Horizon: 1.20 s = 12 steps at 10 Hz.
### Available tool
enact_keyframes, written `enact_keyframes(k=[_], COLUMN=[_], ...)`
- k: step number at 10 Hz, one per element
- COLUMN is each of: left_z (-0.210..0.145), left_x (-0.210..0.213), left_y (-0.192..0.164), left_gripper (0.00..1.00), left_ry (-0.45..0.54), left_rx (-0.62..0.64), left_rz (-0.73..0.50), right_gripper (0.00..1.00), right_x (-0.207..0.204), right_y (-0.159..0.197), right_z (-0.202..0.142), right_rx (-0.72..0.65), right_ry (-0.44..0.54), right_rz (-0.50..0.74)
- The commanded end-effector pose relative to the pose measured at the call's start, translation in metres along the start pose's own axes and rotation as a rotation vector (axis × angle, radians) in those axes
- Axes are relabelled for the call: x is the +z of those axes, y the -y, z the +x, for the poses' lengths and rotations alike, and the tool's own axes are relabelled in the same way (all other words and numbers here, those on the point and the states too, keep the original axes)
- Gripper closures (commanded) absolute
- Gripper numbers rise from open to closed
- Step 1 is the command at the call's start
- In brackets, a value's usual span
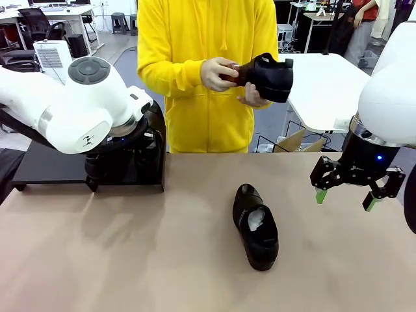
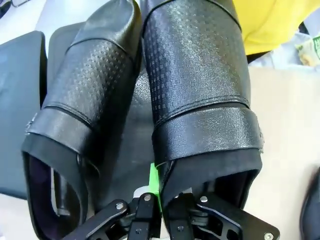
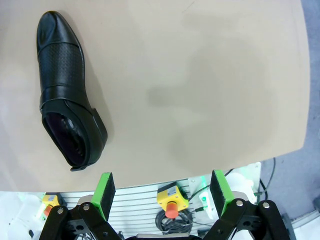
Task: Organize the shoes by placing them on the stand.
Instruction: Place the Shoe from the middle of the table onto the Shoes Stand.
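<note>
Left gripper (image 2: 156, 186) is closed, and its pads look pinched on the heel collar of the gripped shoe (image 2: 200, 85). That shoe stands pressed against the neighbour shoe (image 2: 85, 100), both apparently on the stand (image 1: 45, 166) at the far left of the table (image 1: 97, 260). Right gripper (image 1: 344, 199) is wide open and empty, hovering over the table's right side. Third shoe (image 1: 255, 226) lies diagonally mid-table, well apart from both grippers. A person at the far side holds the fourth shoe (image 1: 266, 77) in both hands.

Risks:
- On release the fingers may snag the collar, dragging or tipping the gripped shoe.
- The touching neighbour shoe could be knocked over as the arm pulls out.
- Glossy leather may slip when the third shoe is picked up.
- A reach toward the person's shoe risks contact with a hand.
</note>
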<state>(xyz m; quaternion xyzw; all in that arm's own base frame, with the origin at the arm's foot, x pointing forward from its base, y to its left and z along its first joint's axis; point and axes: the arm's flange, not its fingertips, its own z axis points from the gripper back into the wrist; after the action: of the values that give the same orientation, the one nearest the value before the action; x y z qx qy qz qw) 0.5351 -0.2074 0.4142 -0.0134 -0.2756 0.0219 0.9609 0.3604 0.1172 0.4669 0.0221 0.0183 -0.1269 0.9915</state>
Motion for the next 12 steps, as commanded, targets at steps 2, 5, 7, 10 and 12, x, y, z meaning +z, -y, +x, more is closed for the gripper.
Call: enact_keyframes(k=[2, 5, 7, 10, 12], left_z=[0.009, 0.013, 0.015, 0.014, 0.007], left_x=[-0.006, -0.004, 0.002, 0.037, 0.074], left_y=[0.003, -0.002, -0.005, -0.010, -0.022], left_gripper=[0.95, 0.41, 0.08, 0.08, 0.08], left_ry=[0.015, 0.026, 0.058, 0.102, 0.119], left_rx=[0.020, 0.036, 0.054, 0.081, 0.147], left_rz=[0.033, 0.045, 0.052, 0.030, 0.004], right_gripper=[0.00, 0.00, 0.00, 0.00, 0.00], right_x=[0.002, 0.002, 0.002, 0.002, 0.002], right_y=[0.000, 0.000, 0.000, 0.000, 0.000], right_z=[0.001, 0.001, 0.001, 0.001, 0.001], right_rx=[0.002, 0.002, 0.002, 0.002, 0.002], right_ry=[-0.007, -0.007, -0.007, -0.007, -0.007], right_rz=[0.012, 0.012, 0.012, 0.012, 0.012])
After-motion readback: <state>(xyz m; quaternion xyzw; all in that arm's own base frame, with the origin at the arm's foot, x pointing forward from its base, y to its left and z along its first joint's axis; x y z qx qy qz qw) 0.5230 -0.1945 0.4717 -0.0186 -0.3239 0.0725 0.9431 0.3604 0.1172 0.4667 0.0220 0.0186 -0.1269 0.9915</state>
